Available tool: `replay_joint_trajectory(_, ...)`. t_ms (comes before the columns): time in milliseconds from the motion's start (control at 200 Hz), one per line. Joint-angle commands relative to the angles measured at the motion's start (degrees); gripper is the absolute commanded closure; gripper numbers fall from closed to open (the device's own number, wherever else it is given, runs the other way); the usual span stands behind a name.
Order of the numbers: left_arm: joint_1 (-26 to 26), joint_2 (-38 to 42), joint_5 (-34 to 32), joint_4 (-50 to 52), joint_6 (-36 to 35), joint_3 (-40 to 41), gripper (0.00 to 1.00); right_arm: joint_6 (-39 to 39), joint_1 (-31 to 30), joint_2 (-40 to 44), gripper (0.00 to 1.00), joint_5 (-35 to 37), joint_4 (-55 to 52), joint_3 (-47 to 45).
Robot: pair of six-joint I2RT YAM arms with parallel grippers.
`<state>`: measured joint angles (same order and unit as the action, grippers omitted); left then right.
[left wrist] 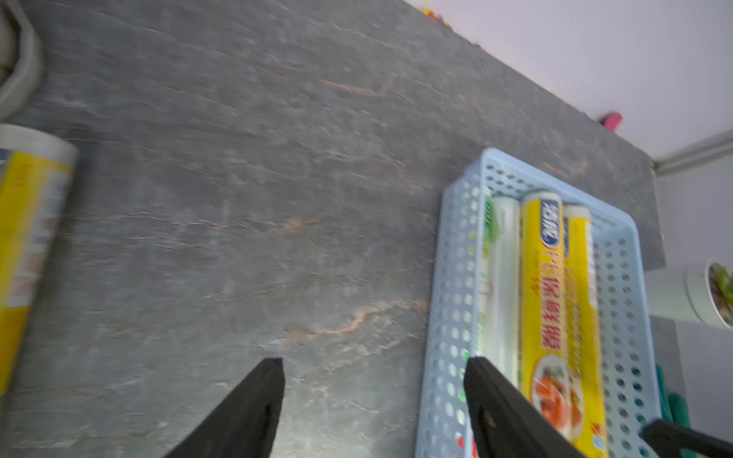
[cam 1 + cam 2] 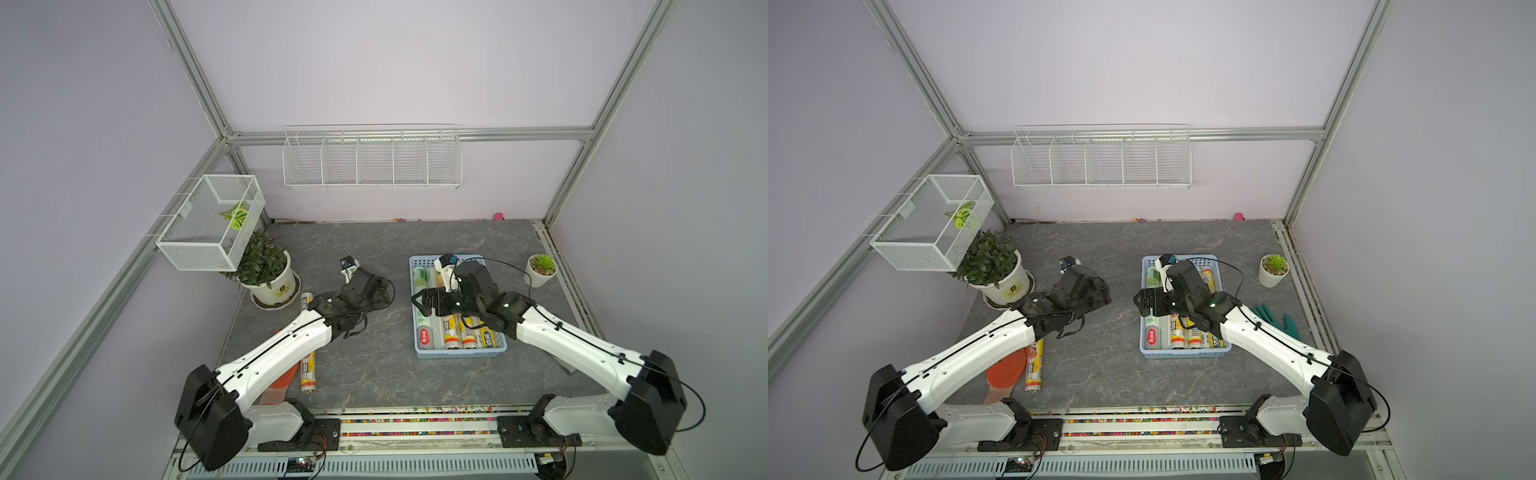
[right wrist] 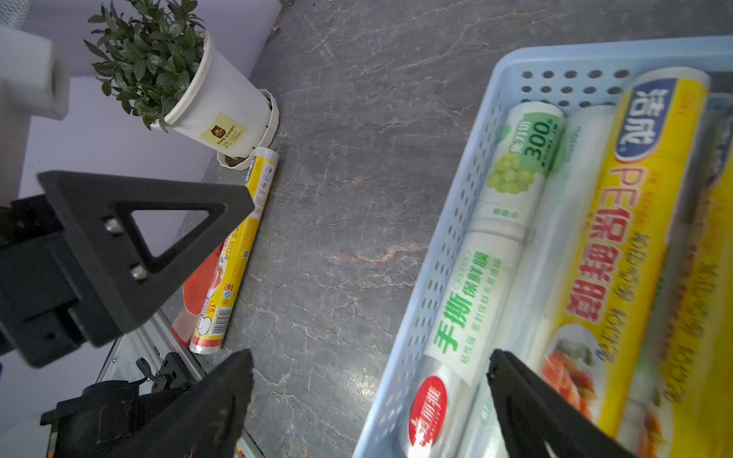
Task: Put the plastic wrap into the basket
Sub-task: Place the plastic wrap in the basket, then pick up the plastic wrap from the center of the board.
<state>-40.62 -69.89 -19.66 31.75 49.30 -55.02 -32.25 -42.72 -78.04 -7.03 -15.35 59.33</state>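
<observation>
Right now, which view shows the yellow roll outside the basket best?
Right wrist: the yellow roll shows nearly end to end. In both top views the left arm covers its middle. Left wrist catches only one blurred end.

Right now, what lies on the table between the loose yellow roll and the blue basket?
Nothing: bare grey table from yellow roll to basket, seen in the right wrist view.

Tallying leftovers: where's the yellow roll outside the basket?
In both top views, the yellow roll lies left, partly under the left arm, one end by the potted plant.
</observation>
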Motion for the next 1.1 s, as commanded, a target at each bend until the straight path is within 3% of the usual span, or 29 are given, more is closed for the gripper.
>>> replay_joint_trajectory(0,3.36,5.93,-3.76,-1.16,-0.19,5.08,0.22,1.71,-2.42,-3.68,0.02,2.46,0.82,3.54)
replay_joint_trajectory(155,9.60,12.77,-3.95,-0.02,-0.90,11.52,0.21,3.11,-5.49,-9.40,0.02,2.35,-0.72,8.69)
replay_joint_trajectory(360,20.00,17.83,0.68,0.82,-1.24,17.65,0.19,4.50,-8.62,-16.99,0.02,2.47,-5.22,15.76)
replay_joint_trajectory(715,37.28,13.64,13.33,-1.20,-4.60,21.54,0.16,3.84,-11.24,-26.28,0.02,0.29,-8.70,22.75)
replay_joint_trajectory(870,38.42,9.34,17.77,-3.88,-4.83,21.52,0.16,3.16,-11.34,-27.93,0.02,-0.94,-8.46,23.75)
replay_joint_trajectory(1095,38.42,3.52,18.53,-5.29,-5.08,21.20,0.16,2.20,-11.39,-28.88,0.02,-2.68,-7.69,23.66)
